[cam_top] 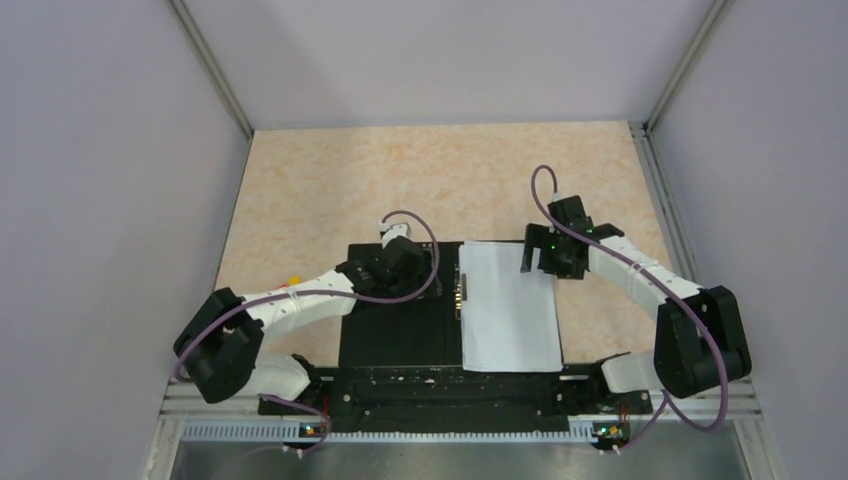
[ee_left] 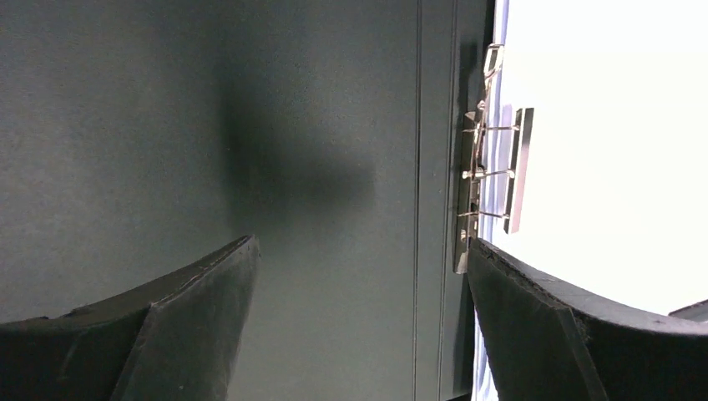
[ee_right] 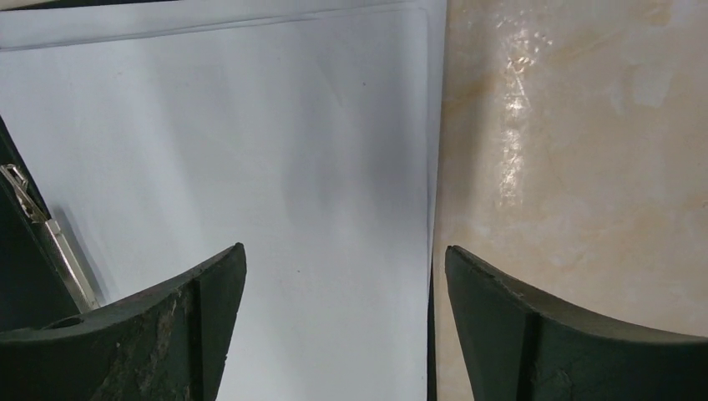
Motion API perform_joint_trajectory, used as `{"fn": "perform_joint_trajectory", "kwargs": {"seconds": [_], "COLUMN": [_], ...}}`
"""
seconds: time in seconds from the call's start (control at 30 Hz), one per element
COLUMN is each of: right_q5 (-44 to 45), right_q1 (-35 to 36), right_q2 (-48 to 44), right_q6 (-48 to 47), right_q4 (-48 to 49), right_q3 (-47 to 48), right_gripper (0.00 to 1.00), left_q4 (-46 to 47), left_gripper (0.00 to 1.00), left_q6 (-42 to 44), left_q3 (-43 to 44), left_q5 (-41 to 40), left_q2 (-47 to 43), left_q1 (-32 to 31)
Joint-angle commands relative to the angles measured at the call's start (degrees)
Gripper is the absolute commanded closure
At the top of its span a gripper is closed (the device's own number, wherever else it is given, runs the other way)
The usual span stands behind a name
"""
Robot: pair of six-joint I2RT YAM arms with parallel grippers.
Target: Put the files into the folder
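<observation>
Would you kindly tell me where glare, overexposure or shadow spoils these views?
Left wrist: the paper is blown out to white, and a soft shadow lies on the black folder. Right wrist: glare streaks the table beside the paper. Top view: evenly lit, nothing washed out.

Left arm (cam_top: 300, 305), right arm (cam_top: 640, 275): white link shells, black joint housings, black bases. Purple cable (cam_top: 435, 255) loops behind each wrist. Green LED (cam_top: 553, 243) just behind right gripper (ee_right: 344, 249) fingers. Fingers (ee_right: 167, 326) black, wedge-shaped, inner faces scuffed pale.
</observation>
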Motion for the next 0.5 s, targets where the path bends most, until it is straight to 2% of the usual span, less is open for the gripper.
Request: {"fn": "perform_joint_trajectory", "kwargs": {"seconds": [0.0,0.13,0.47], "right_q5": [-1.93,-6.6,-7.52], "right_q1": [-4.46,-8.43,-9.83], "right_q2": [-0.36,-1.26,2.62], "right_q6": [0.52,1.14,2.12], "right_q4": [9.31,16.24,23.28], "right_q3": [-2.76,-5.44,-6.23], "right_gripper": [0.12,0.09,0.08], "left_q4": [3.95,4.21,4.26], "left_gripper": [0.02,0.02,0.02], "left_q6": [0.67,1.29,1.59], "left_q3": [2.49,4.84,7.59], "left_q5": [2.08,2.53,1.59], "left_q2": [3.3,6.83,13.43], "left_q1": [-0.02,0.02,0.97]}}
